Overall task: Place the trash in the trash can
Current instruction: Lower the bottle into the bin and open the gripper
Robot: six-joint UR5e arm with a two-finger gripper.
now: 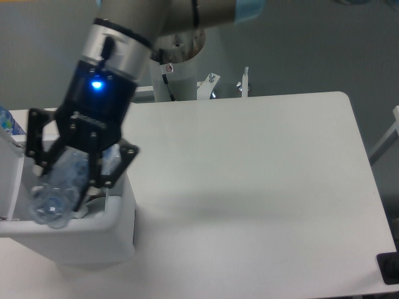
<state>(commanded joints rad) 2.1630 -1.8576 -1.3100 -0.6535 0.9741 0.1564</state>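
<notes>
Camera: pincer [70, 175] grips bottle [59, 192] above trash can [93, 233].

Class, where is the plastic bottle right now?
At the camera view's left, the plastic bottle is held tilted in the gripper, above the open trash can.

The gripper [75, 171] and the bottle [59, 190] cover most of the inside of the trash can [93, 233], so little in it can be seen. The bottle looks blurry. The can's lid [7, 177] is cut off by the left edge.
</notes>
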